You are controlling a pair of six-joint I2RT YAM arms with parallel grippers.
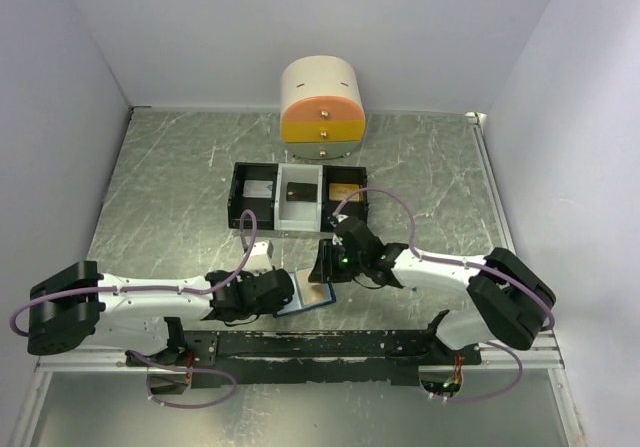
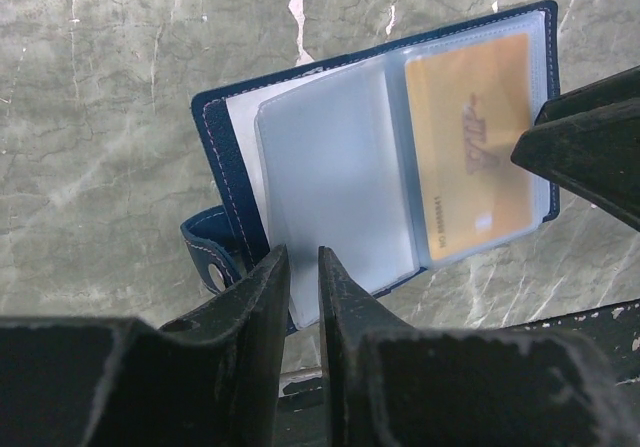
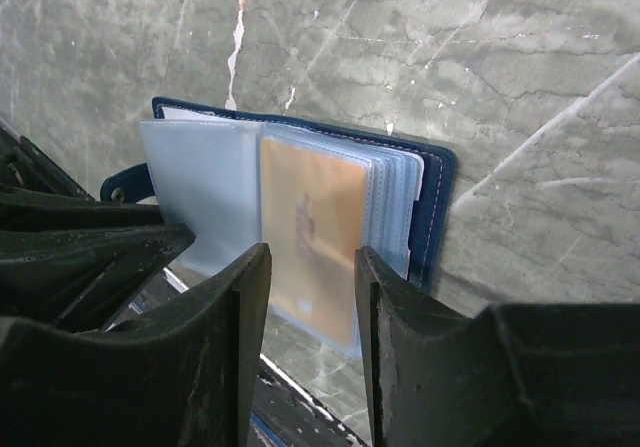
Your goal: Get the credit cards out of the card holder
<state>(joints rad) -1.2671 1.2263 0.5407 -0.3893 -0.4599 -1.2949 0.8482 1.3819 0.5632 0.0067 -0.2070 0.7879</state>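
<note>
**Wallet spread open, card not yet out**

My left jaws are pinched almost together on the near edge of the card holder (image 2: 320, 167). They grip it by its plain clear page so the book is spread and the pocket side is free for my other arm. It seems tilted up off the surface (image 1: 170, 187), just in front of my bases. Its clasp tab (image 2: 205, 252) hangs loose beside the grip.

The tan-gold credit card (image 2: 470, 137) sits in a clear sleeve on the far half. More sleeves are stacked behind it, and I cannot tell whether they hold cards. My right jaws stand apart and grip nothing, one on each side of that card's end. I judge this a line-up for a pinch, with the left grip there to brace the wallet against the pull.

The surface is a grey-green marbled sheet with pale scuffs. Farther back, well apart from the wallet, stands a black-and-white three-compartment tray (image 1: 240, 202), and beyond it a rounded cream-and-orange drawer unit (image 1: 322, 112). Plain pale walls (image 1: 60, 67) close in the left, back and right.
</note>
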